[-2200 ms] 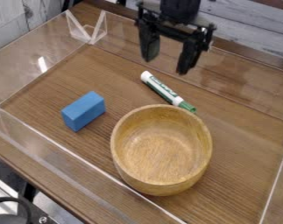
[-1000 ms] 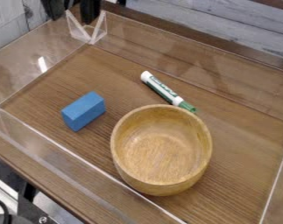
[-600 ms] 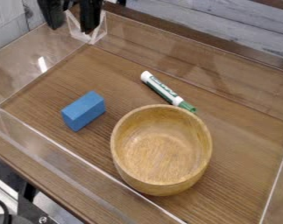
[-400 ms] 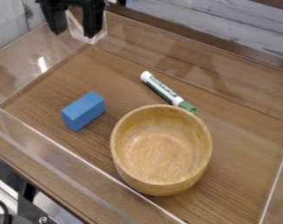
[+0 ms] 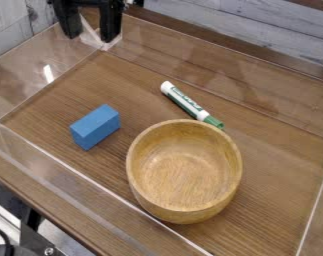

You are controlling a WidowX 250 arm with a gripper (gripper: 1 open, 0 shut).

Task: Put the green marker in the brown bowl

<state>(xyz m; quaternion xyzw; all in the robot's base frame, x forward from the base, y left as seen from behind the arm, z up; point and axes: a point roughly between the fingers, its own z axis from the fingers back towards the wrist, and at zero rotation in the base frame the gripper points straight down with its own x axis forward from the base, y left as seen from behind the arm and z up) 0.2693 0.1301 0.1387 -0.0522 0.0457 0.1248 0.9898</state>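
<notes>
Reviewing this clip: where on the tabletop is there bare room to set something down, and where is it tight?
Bare wood runs along the right side past the brown bowl, and at the back between the gripper and the green marker. Tighter: the gap between the blue block and the bowl, and where the marker's cap nears the bowl's rim.

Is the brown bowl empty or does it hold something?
Empty: the brown bowl shows only bare wood inside; the green marker lies outside.

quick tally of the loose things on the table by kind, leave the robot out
marker: 1, the green marker, lying on the wood beside the bowl
bowl: 1, the brown bowl, nothing in it
block: 1, the blue block
total: 3
</notes>
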